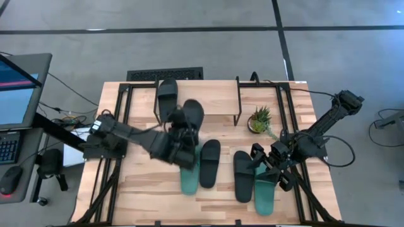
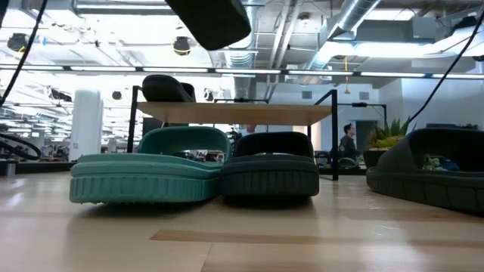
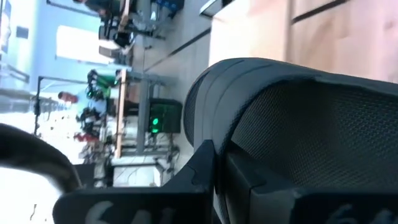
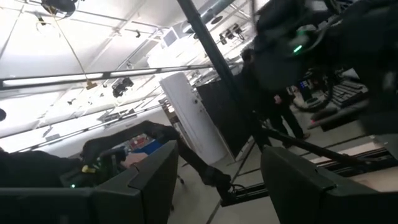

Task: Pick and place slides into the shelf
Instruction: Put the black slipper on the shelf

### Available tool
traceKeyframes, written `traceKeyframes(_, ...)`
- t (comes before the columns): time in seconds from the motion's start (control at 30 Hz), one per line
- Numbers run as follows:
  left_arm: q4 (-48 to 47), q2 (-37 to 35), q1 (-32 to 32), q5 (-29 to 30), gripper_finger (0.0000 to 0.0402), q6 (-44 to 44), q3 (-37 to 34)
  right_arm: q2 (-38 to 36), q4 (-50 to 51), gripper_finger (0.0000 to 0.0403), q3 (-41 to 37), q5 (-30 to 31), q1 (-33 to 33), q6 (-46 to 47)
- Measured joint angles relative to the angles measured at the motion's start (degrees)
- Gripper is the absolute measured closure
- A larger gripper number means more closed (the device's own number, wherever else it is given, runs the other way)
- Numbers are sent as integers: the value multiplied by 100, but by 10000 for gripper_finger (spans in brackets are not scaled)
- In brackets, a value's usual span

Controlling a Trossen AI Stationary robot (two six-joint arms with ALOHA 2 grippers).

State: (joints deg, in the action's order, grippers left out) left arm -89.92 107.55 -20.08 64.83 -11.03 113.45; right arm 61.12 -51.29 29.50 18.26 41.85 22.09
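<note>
Apparently left gripper (image 1: 183, 129) holds black slide (image 1: 191, 113) beside shelf (image 1: 214, 98).

Table: we see a light wooden tabletop (image 1: 139, 189) with black metal frame bars along its sides.
Shelf: the low rack (image 1: 218, 98) stands on the far half of the table, with a plank top and thin black legs.
On the shelf: one black slide (image 1: 167, 94) lies on the plank.
On the table: a teal slide (image 1: 189, 176), a black slide (image 1: 209, 162), another black slide (image 1: 243, 175) and a second teal slide (image 1: 265, 195).
Plant: a small potted plant (image 1: 259, 120) stands just beside the shelf.
</note>
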Motion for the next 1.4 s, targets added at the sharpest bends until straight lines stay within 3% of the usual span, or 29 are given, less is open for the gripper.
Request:
traceKeyframes(0.5,2144,4,1701,-429,401,2610,17,0,-32,188,0,257,0,150)
traceKeyframes(0.9,2393,46,2496,-916,401,2741,-301,0,-68,188,0,605,2,150)
traceKeyframes(1.4,2859,46,2822,-1216,401,3035,-1213,0,-66,188,0,741,2,150)
